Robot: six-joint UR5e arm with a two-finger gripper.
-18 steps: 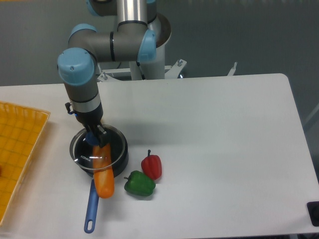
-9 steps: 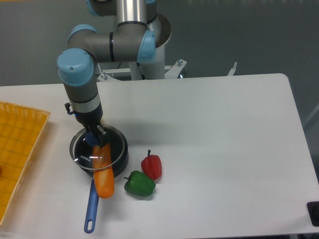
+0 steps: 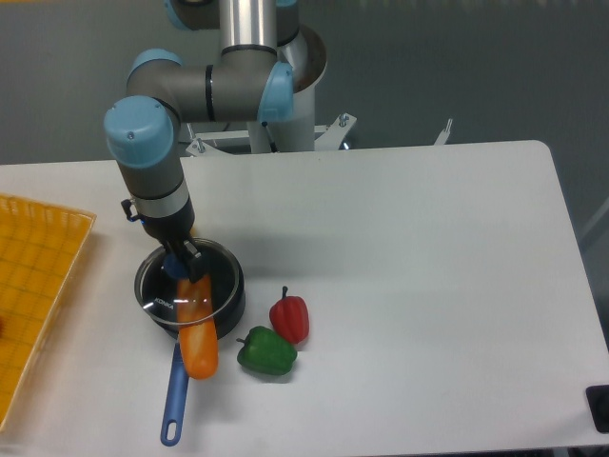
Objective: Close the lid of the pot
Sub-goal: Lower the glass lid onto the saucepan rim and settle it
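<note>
Nearest us, the pot's blue handle runs toward the front desk edge, an orange carrot-like vegetable lying across it, with a green pepper and red pepper beside. Behind these sits the pot, and the lid appears to hang just above its rim, roughly centred. Our jaws stand straight above the lid's middle, seemingly pinching its blue knob, though we cannot tell for sure. A yellow tray lies far left.
</note>
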